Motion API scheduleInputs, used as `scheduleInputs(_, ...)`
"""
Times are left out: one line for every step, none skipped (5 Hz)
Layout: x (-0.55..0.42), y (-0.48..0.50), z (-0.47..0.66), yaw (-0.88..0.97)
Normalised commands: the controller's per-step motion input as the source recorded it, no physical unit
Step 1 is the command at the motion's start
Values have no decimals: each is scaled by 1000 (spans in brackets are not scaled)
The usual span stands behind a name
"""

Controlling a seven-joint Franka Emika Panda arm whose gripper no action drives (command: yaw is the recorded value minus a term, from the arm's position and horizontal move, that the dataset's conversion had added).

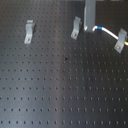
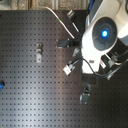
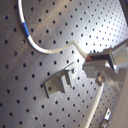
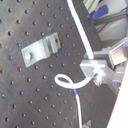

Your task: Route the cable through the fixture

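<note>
The cable is a thin white cord with a short blue band. In the first exterior view it runs from my gripper rightwards to the right-hand metal clip. The gripper looks shut on the cable, which bends away from the fingers in the first wrist view. In the second wrist view the cable reaches the gripper and bends beside it. A bent metal clip of the fixture sits on the board, apart from the cable.
Two more clips stand along the back of the dark perforated board in the first exterior view. In the second exterior view the white arm covers the board's right side, with clips around it.
</note>
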Motion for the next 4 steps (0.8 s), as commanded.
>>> scheduleInputs(-272,-3,407,123)
scheduleInputs(-325,-2,322,354)
scheduleInputs(-337,-29,370,409)
scheduleInputs(16,32,450,-160)
